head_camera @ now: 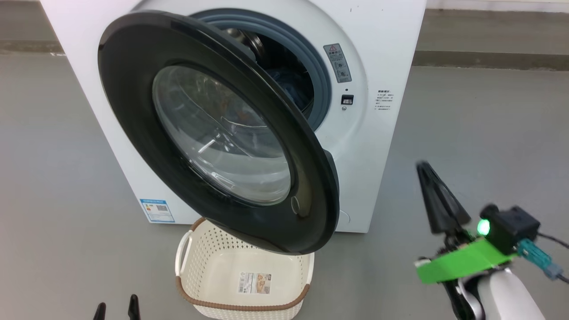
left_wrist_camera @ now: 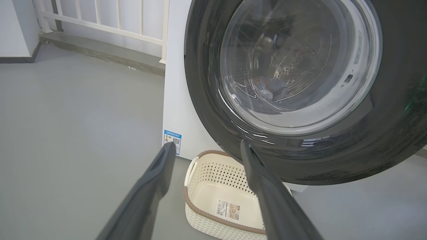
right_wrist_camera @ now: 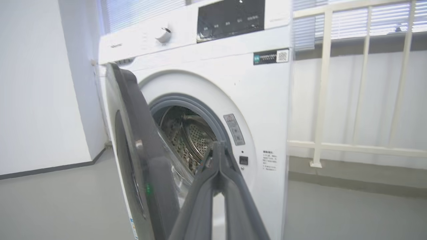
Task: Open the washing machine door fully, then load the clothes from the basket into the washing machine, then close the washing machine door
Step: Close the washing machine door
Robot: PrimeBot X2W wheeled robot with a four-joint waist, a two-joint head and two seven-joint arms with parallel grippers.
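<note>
The white washing machine (head_camera: pixel 382 53) stands ahead with its black-rimmed washing machine door (head_camera: pixel 133 89) swung partly open, hanging over the basket (head_camera: pixel 240 306). The basket holds nothing but its label. The clothes (head_camera: pixel 289 84) lie in the drum, and the blue fabric also shows through the door glass (left_wrist_camera: pixel 271 90). My left gripper (head_camera: pixel 116 306) is open low at the left, its fingers (left_wrist_camera: pixel 160 170) spread in front of the basket rim (left_wrist_camera: pixel 213 218). To the right of the door, my right gripper (head_camera: pixel 423 168) is shut on nothing, pointing at the drum opening (right_wrist_camera: pixel 218 145).
Bare grey floor (head_camera: pixel 480 133) lies around the machine. A white railing (right_wrist_camera: pixel 323 100) runs behind and to the right of it, and a white wall (right_wrist_camera: pixel 40 83) stands on the left. The door edge (right_wrist_camera: pixel 133 110) sits close to the left of my right fingers.
</note>
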